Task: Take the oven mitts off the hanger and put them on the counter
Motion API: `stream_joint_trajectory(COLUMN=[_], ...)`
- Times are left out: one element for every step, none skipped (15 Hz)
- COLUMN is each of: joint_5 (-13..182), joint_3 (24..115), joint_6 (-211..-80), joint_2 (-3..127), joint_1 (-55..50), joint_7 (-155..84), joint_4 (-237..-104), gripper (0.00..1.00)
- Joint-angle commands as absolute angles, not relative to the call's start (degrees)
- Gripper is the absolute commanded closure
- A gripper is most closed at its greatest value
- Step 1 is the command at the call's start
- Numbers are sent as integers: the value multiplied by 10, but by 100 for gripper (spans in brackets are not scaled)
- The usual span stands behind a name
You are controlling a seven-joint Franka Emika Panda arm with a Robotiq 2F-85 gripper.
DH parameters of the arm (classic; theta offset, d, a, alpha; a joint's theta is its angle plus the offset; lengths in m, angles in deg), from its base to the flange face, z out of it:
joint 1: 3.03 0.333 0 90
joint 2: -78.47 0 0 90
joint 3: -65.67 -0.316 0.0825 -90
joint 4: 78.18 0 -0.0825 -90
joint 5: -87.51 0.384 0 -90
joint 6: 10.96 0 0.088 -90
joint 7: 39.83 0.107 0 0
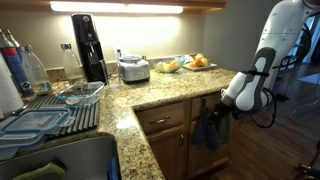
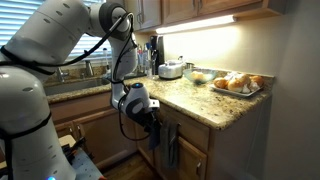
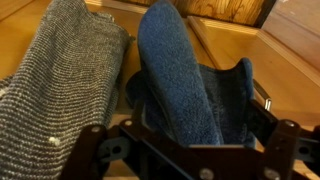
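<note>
Below the counter edge: the gripper [image 1: 226, 104] sits low against the wooden cabinet front [image 1: 165, 140], beneath the overhang of the granite.
Jaws: spread wide and released. In the wrist view the two dark fingers [image 3: 95, 150] stand well apart at the bottom of the picture, one on each side of the blue fabric.
Between the fingers: one of the oven mitts [image 3: 180, 80], dusty blue and padded, runs up from the gripper [image 3: 185, 155] and fills the gap between the jaws.
Contact: nothing is clamped. The blue mitt lies just beside the fingers, but I cannot tell whether the pads actually touch it.
Beside the gripper, to one side of the blue mitt: a grey knitted fabric [image 3: 60, 80] hangs alongside it, the two pieces touching or nearly so. I cannot tell whether it is a second mitt or a towel.
Just ahead of and below the gripper, from outside: the oven mitts [image 1: 210, 128] show as a dark floppy bundle hanging down the cabinet door. In an exterior view they hang right next to the gripper [image 2: 150, 118] as a dark strip [image 2: 170, 142].
Above the gripper: the counter [image 1: 150, 100], speckled tan and brown, with no mitt on it. It shows again in an exterior view [image 2: 205, 103].
Farther off on the counter, well away from the gripper: a black soda maker [image 1: 88, 45] and a white appliance [image 1: 133, 68].
</note>
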State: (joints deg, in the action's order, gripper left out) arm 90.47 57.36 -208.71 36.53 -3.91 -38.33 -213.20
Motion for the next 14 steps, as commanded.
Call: stream_joint_trajectory(joint_5=[875,871,866,861,858,855,852,849,847,845,842,839,837,832], joint_3=[550,546,543,540,538,537,535,532,531,530,527,524,524,518], joint_6=[-2096,-2096,-2096,-2096,-2096,-2096,-2096,-2096,-2096,-2096,-2096,-2096,-2097,-2097], joint_2=[348,344,341,338,335,332,330,329,328,329,330,332,336,338], joint_1=[-74,-78,-83,-87,-90,-93,-97,-102,-105,-107,-111,-116,-117,-124], joint_7=[-370,-371,-372,-373,-374,-374,-374,-374,-374,-374,-375,-375,-375,-375], joint_4=[-2115,-2109,-2104,-2099,-2095,-2091,-2089,-2088,-2087,-2088,-2091,-2094,-2099,-2103], gripper=[0,2,10,26,31,39,45,53,58,66,72,79,85,90])
